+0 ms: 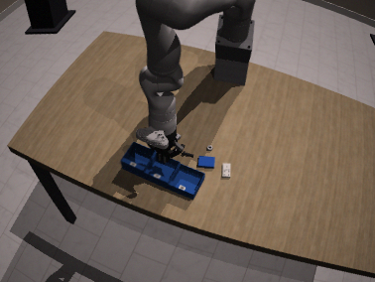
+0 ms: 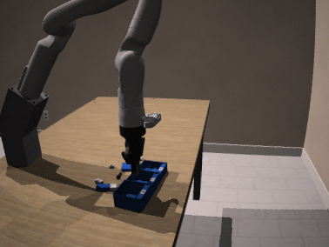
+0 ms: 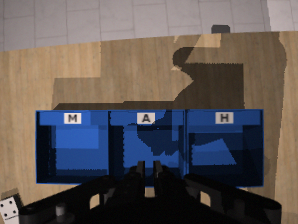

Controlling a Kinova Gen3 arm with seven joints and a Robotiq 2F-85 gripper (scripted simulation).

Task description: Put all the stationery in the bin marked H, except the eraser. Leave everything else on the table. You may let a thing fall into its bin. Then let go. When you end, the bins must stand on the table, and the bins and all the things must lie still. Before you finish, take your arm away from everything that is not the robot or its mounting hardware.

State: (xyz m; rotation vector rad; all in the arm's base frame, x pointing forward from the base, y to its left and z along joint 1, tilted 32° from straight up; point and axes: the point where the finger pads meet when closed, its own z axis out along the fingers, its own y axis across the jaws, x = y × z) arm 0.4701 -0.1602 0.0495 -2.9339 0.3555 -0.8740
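Observation:
A blue bin row stands near the table's front edge. Its three compartments are marked M, A and H. My gripper hangs low over the back edge of the middle compartment A, and it also shows in the wrist view and in the exterior view. Its fingers stand narrow, with nothing seen between them. A flat blue block, a small dark thing, a small grey ring and a white spotted piece lie on the table beside the bins. I see nothing inside the compartments.
The arm's base block stands at the back of the table. The table's front edge runs close below the bins. A white spotted piece shows at the lower left of the wrist view.

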